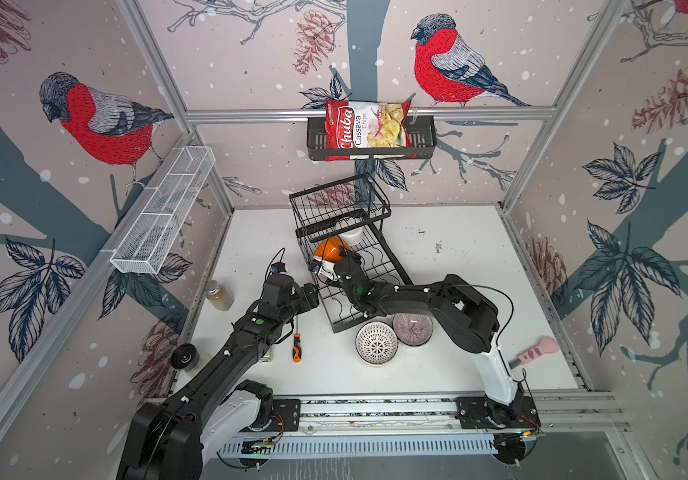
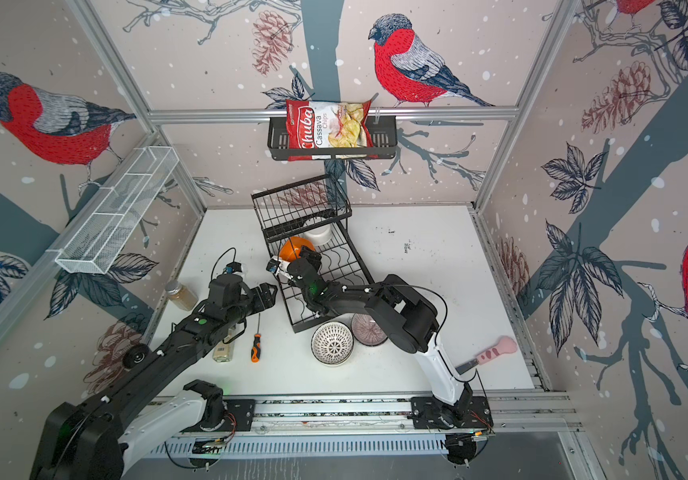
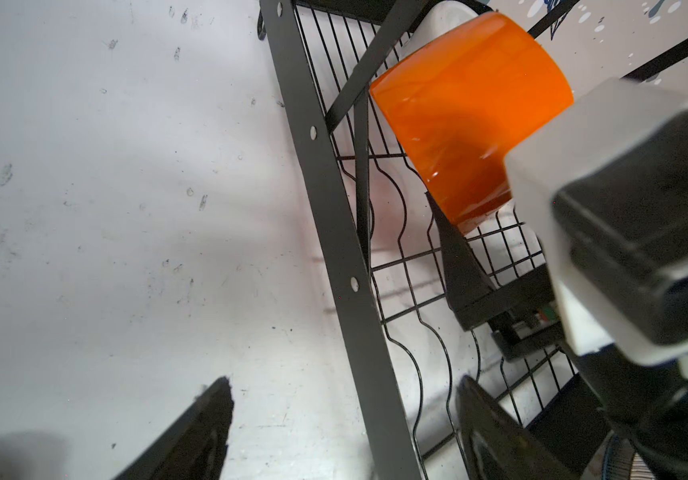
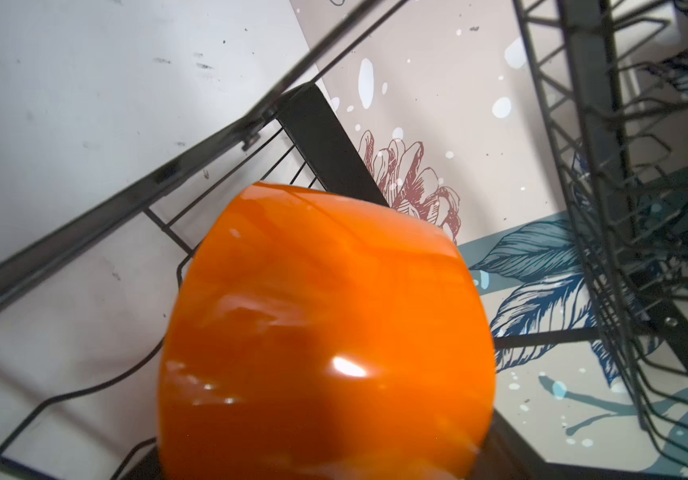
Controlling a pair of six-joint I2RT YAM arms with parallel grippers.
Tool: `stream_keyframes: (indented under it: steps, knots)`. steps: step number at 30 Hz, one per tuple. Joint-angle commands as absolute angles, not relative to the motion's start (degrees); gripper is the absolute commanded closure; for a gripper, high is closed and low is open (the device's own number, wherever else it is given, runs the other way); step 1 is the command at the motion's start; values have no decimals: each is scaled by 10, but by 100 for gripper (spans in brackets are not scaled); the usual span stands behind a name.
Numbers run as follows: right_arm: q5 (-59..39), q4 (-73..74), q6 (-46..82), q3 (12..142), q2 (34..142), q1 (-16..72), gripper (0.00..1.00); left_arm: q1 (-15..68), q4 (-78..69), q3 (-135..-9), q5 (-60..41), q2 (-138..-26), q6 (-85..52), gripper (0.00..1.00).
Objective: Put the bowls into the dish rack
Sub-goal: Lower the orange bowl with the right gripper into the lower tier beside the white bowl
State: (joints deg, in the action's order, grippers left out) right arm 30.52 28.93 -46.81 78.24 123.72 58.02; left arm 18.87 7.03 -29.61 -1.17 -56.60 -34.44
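While right hand (image 1: pixel 334 261) grips orange bowl (image 1: pixel 328 247), dish rack (image 3: pixel 334 232) rail close.

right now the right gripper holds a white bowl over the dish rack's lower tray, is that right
No: the right gripper holds the orange bowl, not a white one, as the right wrist view shows. It is over the lower tray of the dish rack.

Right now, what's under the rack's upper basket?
A white bowl on the lower tray, with the orange bowl beside it. The basket's wires partly hide the tray farther back.
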Motion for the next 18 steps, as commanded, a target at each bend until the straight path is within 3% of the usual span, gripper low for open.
stream_keyframes:
  steps: [1, 8, 18]
  knots:
    - [309, 346, -494, 790, 1245, 576, 23, 188, 70, -302, -11, -569, -339, 16]
    - [318, 395, -546, 803, 1281, 572, 22, 188, 71, -304, -9, -577, -339, 16]
    - [289, 359, -521, 829, 1301, 561, 16, 189, 74, -305, -7, -578, -331, 17]
